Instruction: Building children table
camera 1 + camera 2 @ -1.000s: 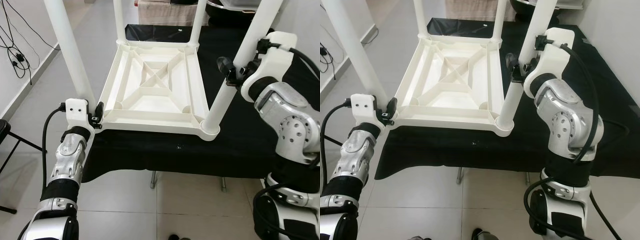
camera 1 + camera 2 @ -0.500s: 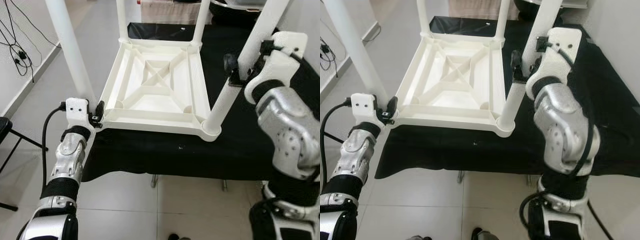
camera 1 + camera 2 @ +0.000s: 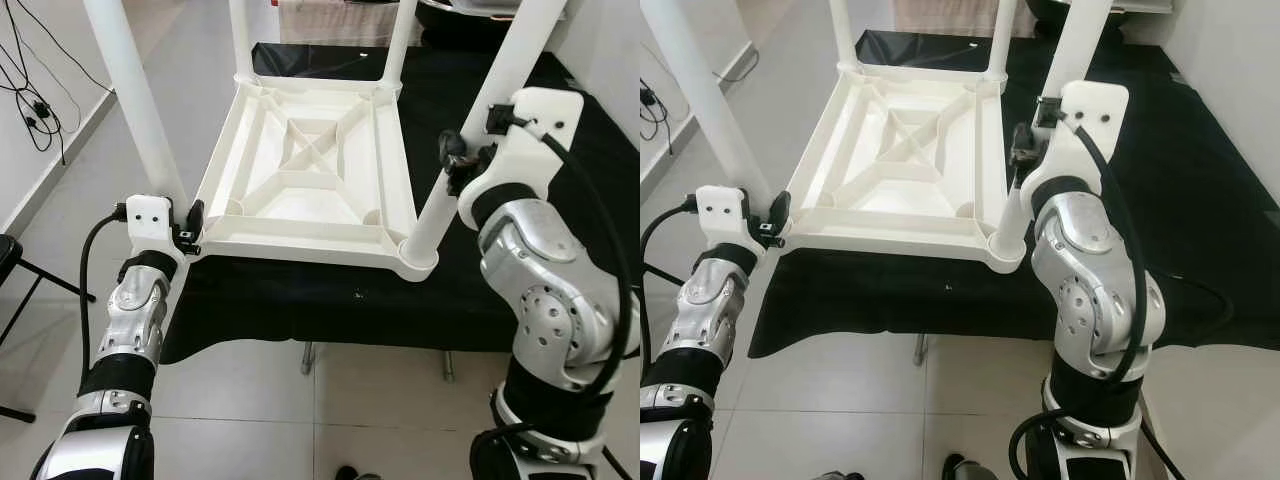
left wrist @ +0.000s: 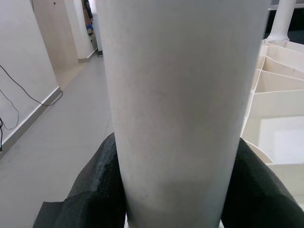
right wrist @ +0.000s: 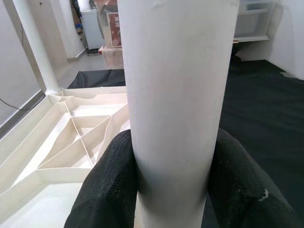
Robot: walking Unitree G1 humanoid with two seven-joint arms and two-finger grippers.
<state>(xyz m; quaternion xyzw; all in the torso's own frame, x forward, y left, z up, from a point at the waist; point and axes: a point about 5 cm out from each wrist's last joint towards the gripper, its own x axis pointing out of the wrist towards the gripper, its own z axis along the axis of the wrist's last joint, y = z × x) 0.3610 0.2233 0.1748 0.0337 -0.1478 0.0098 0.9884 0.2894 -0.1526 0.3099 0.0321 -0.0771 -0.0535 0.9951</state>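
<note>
Left pincer (image 4: 176,199) and right pincer (image 5: 173,190) each clamp a smooth round leg of the ribbed white plastic children's table (image 3: 310,170); four legs.

The tabletop (image 3: 310,170) lies upside down on the cloth-covered bench (image 3: 470,290), its near edge close to the bench's near edge. 4 legs rise from the tabletop's corners: the near-left leg (image 3: 130,95), the near-right leg (image 3: 480,130), the far-left leg (image 3: 240,35) and the far-right leg (image 3: 402,40). The left gripper (image 3: 190,228) sits at the tabletop's near-left corner, clasped around the base of the near-left leg. The right gripper (image 3: 452,160) is right of the tabletop, wrapped around the near-right leg above its socket. Cables (image 3: 30,90) hang against the wall (image 3: 60,230) well left of the tabletop.
</note>
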